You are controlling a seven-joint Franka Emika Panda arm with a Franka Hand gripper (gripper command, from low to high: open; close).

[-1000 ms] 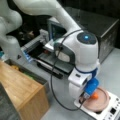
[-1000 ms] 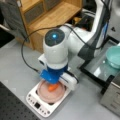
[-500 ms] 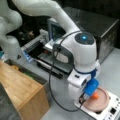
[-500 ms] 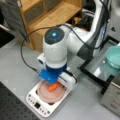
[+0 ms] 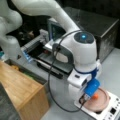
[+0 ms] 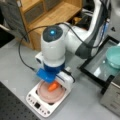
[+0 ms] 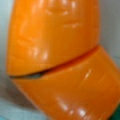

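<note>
Arm moved slightly since before, claw (image 6: 53, 85) low over carrot (image 6: 52, 86) on plate (image 6: 45, 93), opening hidden

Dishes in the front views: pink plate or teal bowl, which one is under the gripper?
The pink plate on the white scale, with the orange carrot on it, below the gripper. The teal bowl sits apart in the black tray.

I note a wooden shelf unit (image 6: 47, 15) at the upper left of a front view; it shows as a wooden box (image 5: 21, 92) at the lower left of a front view. A teal bowl (image 6: 113, 56) sits at the right edge, above a black tray (image 6: 100, 65) with a pale floor. A dark cabinet (image 5: 100, 27) fills the upper right. A grey metal fixture (image 5: 37, 47) lies left of centre. The grey tabletop (image 6: 15, 67) runs beneath all of it.
</note>
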